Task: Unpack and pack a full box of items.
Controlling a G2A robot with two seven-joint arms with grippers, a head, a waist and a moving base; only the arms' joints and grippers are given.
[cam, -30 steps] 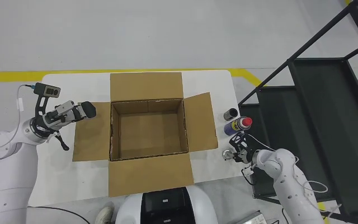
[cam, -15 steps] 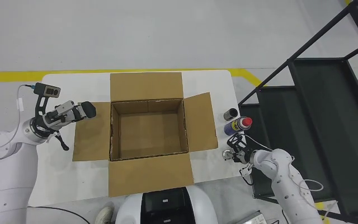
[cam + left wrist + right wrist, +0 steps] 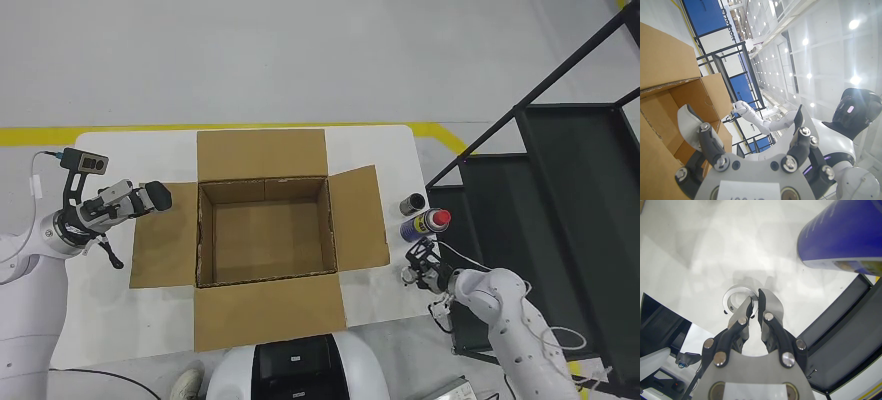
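An open cardboard box (image 3: pixel 265 238) stands in the middle of the white table (image 3: pixel 110 310), flaps spread, nothing inside. At the table's right edge my right gripper (image 3: pixel 414 270) (image 3: pixel 754 296) is shut on the wall of a small metal ring (image 3: pixel 735 298), one finger inside it and one outside. The ring rests on the table. To the left of the box, over its left flap, my left gripper (image 3: pixel 160 196) (image 3: pixel 743 111) is open and holds nothing, with the box (image 3: pixel 668 66) beside it.
A blue spray can with a red cap (image 3: pixel 425 224) (image 3: pixel 840 234) and a small grey can (image 3: pixel 411 204) stand just beyond the right gripper. A dark metal rack stands right of the table. Bare table surface lies at the near left.
The right gripper has shifted a little left along the table edge and closed on the ring. The left arm has not moved.
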